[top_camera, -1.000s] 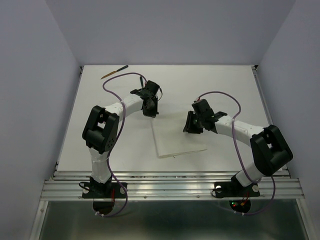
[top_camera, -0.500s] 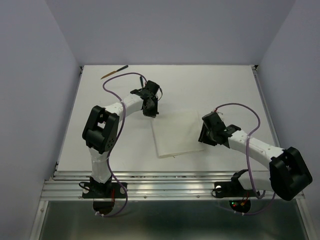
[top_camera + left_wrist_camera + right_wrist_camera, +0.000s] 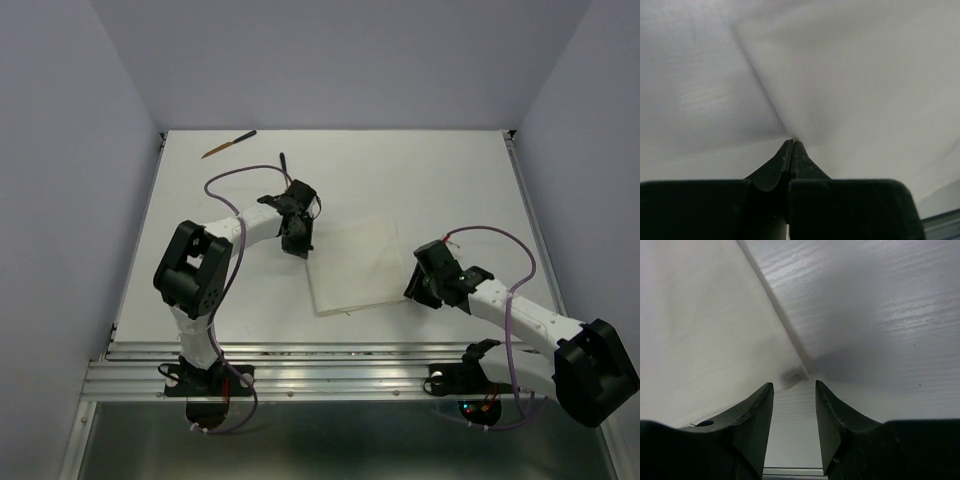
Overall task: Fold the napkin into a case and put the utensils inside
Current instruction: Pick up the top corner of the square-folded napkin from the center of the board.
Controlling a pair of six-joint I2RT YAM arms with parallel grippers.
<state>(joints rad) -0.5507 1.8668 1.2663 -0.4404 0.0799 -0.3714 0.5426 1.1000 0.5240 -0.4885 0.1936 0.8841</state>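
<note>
The white napkin (image 3: 358, 265) lies flat on the table as one skewed square. My left gripper (image 3: 297, 240) is at its left edge; in the left wrist view the gripper (image 3: 791, 143) is shut, with the edge of the napkin (image 3: 865, 90) at its tips. My right gripper (image 3: 420, 287) is open at the near right corner. In the right wrist view that gripper (image 3: 794, 385) has the corner of the napkin (image 3: 705, 330) just ahead of its tips, untouched. One brown utensil (image 3: 228, 144) lies at the far left. A second dark utensil (image 3: 283, 161) lies behind the left arm. No case shows.
The white table (image 3: 450, 170) ends in side rails and a metal rail (image 3: 340, 372) along the near edge. Purple cables loop above both arms. Lilac walls close in the left, right and back.
My right gripper has moved from over the napkin's middle to its near right corner, and more of the napkin shows flat. My left gripper has shifted slightly nearer, along the napkin's left edge.
</note>
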